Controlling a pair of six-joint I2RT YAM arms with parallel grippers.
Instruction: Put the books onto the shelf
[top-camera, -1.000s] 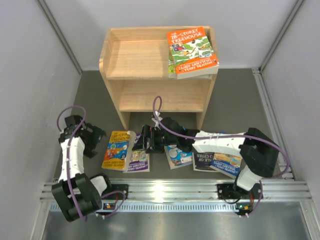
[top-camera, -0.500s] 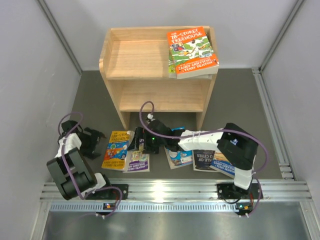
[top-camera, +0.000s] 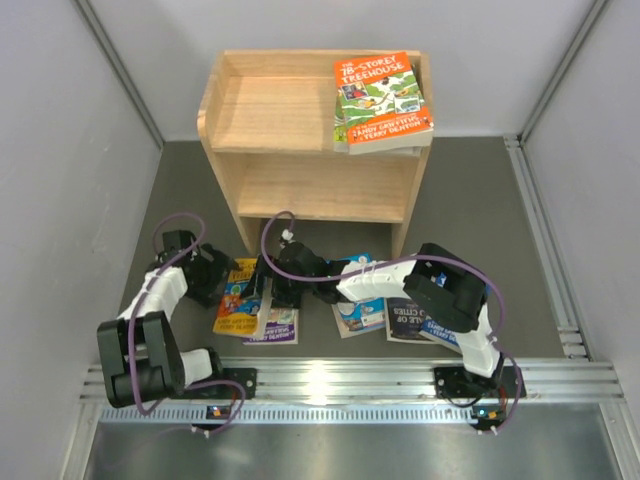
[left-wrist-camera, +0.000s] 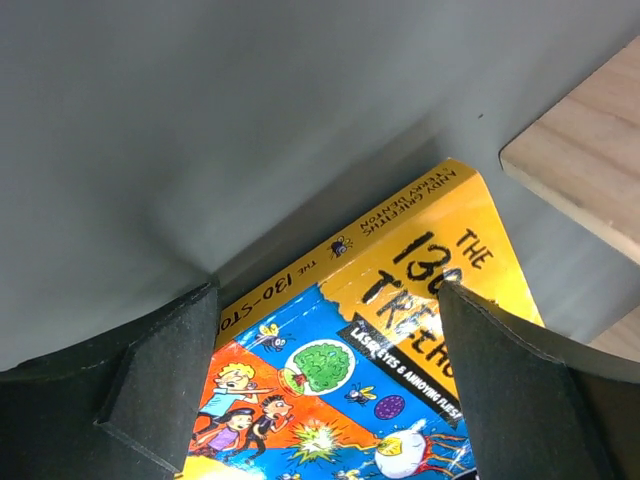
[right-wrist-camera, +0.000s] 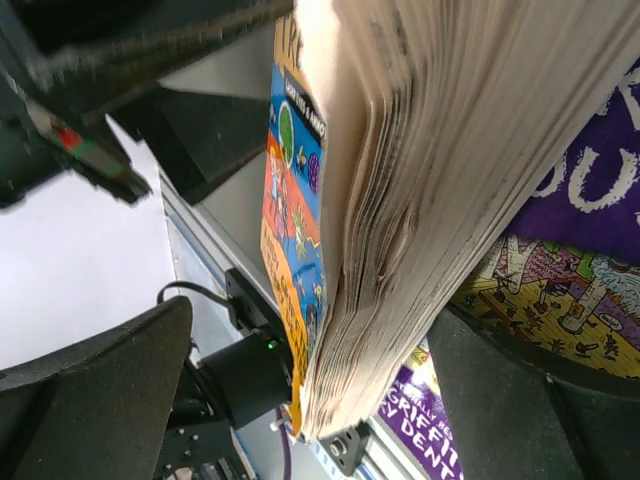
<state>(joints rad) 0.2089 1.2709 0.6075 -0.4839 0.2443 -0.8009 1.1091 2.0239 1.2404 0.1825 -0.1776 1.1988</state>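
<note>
books (top-camera: 384, 100) sit stacked flat on the right end of the shelf (top-camera: 270, 105) top, with an orange-and-green "78-storey treehouse" cover uppermost. the others are spread on the dark surface (top-camera: 470, 200) in front of the shelf.

you have both arms reaching to the leftmost of these, the yellow book (top-camera: 238, 295), which lies near the foot of the shelf's left side panel. your left end effector (top-camera: 212, 277) is at the book's left side and your right end effector (top-camera: 273, 283) at its right side, so the book sits between the two.

from the left wrist you see that end effector's fingers (left-wrist-camera: 160, 390) spread wide, one on each side of the cover's upper end. the black title letters and the cartoon artwork show between them, and the fingers are not closed on the book. from the right wrist the fingers (right-wrist-camera: 100, 400) are spread wide too, and the book's cream page edge fills the gap between them. that edge looks raised above the purple book (top-camera: 277, 326), which lies flat just beside and partly beneath it. you cannot tell whether either pad touches the pages.

further right on the surface, two blue books (top-camera: 358, 312) and a dark book (top-camera: 405, 320) lie flat, partly covered by your right arm (top-camera: 450, 290).
</note>
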